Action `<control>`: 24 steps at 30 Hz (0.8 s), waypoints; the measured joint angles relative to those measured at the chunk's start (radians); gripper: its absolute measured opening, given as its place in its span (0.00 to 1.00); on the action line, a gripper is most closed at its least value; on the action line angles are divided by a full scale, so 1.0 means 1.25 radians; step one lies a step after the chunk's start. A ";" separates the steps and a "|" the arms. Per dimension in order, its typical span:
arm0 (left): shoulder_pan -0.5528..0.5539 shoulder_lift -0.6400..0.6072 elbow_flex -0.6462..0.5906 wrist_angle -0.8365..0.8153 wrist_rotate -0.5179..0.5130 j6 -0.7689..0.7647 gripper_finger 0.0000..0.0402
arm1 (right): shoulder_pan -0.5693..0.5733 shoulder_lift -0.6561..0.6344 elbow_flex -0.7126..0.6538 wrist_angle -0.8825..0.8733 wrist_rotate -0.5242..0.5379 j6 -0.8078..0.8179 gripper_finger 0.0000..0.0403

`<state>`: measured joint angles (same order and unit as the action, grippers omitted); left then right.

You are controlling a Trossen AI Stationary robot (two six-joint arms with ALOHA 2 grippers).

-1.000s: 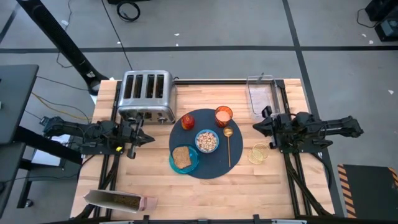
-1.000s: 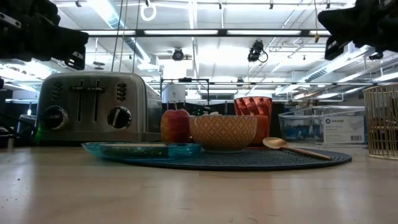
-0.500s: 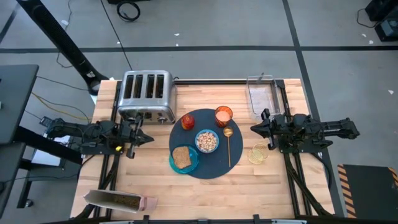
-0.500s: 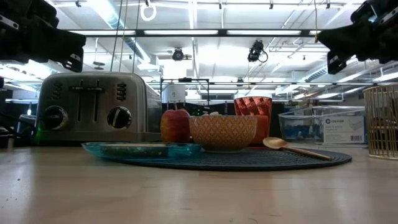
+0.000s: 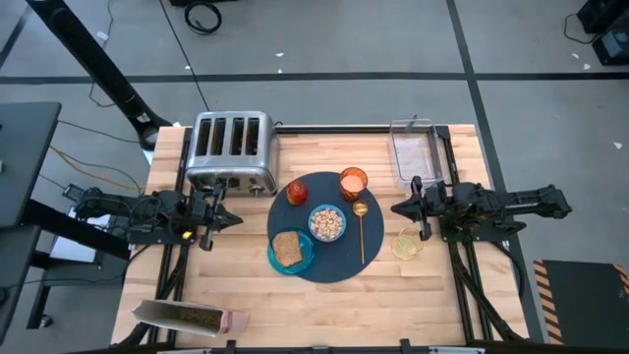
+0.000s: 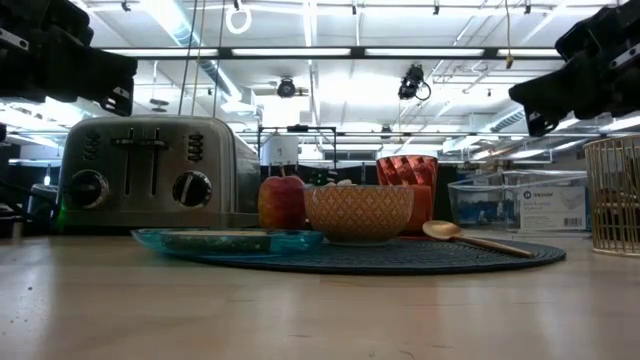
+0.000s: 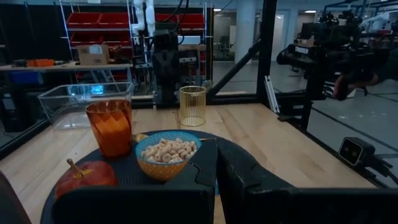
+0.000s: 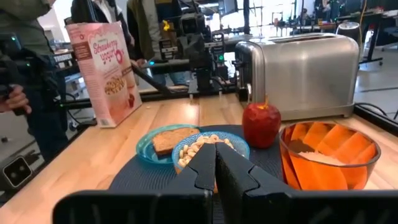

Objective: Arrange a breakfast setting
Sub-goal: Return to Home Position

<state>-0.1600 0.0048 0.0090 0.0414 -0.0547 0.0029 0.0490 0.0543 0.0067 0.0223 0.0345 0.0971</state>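
Holding pale cereal (image 5: 328, 223), the blue bowl (image 5: 312, 218) centres the dark-blue mat (image 5: 339, 262)

Both arms level, pointing inward; left end effector (image 5: 234, 218) closed, right end effector (image 5: 397, 208) closed.

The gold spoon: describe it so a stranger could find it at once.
On the round dark-blue mat mid-table, right of the cereal bowl, lies the gold spoon. It alone there is long and thin, its head by the orange cup.
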 joint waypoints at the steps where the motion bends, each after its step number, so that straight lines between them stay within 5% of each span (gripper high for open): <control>1: 0.000 0.000 -0.001 0.001 0.000 0.000 0.03 | 0.000 0.004 0.000 -0.001 0.000 0.000 0.03; 24: 0.000 0.001 -0.001 0.007 -0.003 -0.014 0.03 | 0.000 0.009 0.000 0.005 -0.001 -0.031 0.03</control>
<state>-0.1600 0.0063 0.0074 0.0497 -0.0582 -0.0143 0.0490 0.0654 0.0067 0.0282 0.0338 0.0589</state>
